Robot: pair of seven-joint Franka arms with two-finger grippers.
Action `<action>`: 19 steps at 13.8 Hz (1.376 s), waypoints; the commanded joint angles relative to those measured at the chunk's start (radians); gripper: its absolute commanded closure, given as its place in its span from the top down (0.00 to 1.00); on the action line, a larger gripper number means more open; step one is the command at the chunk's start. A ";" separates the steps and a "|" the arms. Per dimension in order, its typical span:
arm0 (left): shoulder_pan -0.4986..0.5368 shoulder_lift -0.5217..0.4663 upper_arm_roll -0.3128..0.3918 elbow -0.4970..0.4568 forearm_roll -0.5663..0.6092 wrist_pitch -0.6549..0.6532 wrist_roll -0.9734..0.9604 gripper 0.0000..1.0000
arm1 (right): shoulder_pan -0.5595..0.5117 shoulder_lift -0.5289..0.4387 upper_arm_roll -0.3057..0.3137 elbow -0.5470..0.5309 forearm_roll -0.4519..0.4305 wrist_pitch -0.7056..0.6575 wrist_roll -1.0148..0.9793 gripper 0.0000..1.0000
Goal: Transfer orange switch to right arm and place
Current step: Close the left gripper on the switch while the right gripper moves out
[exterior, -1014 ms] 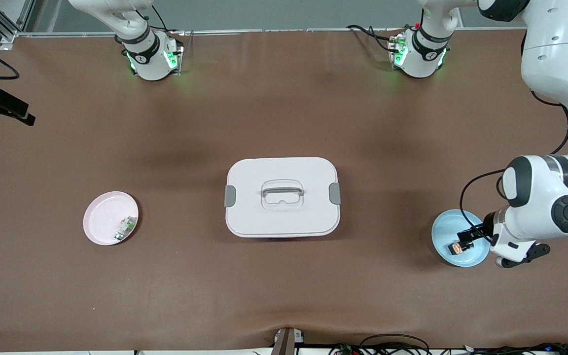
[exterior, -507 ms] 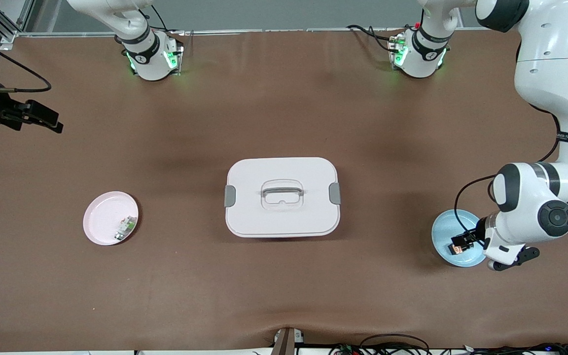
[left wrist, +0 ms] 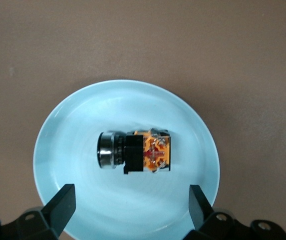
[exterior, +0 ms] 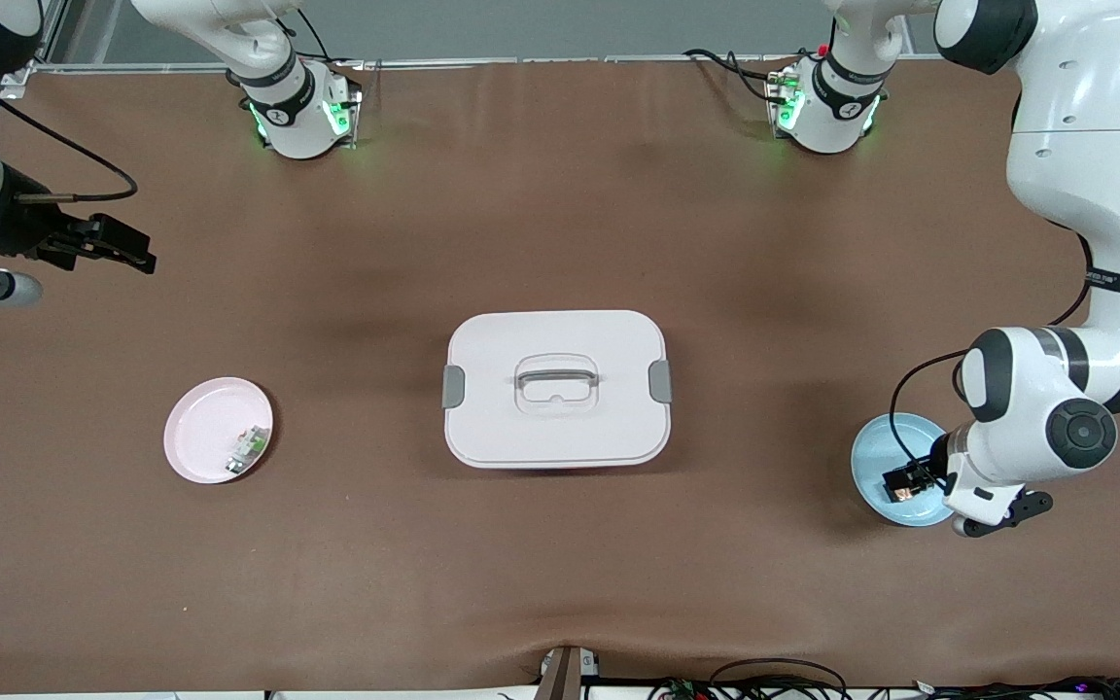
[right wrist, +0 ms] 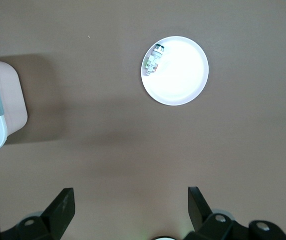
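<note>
High front view facing robots, wrist views looking down, sharing plates

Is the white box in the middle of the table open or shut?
Shut: the white box's lid sits flat with grey latches at both ends.

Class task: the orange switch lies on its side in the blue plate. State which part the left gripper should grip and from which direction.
Grip the orange switch across its blocky black-and-orange body, coming straight down. The open left gripper hangs over the blue plate; the body's flat sides probably suit the fingers better than the round cap.
</note>
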 commanded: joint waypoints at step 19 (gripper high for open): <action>0.016 0.092 0.002 0.049 0.019 0.107 0.057 1.00 | 0.011 0.039 -0.006 0.010 0.035 0.001 0.059 1.00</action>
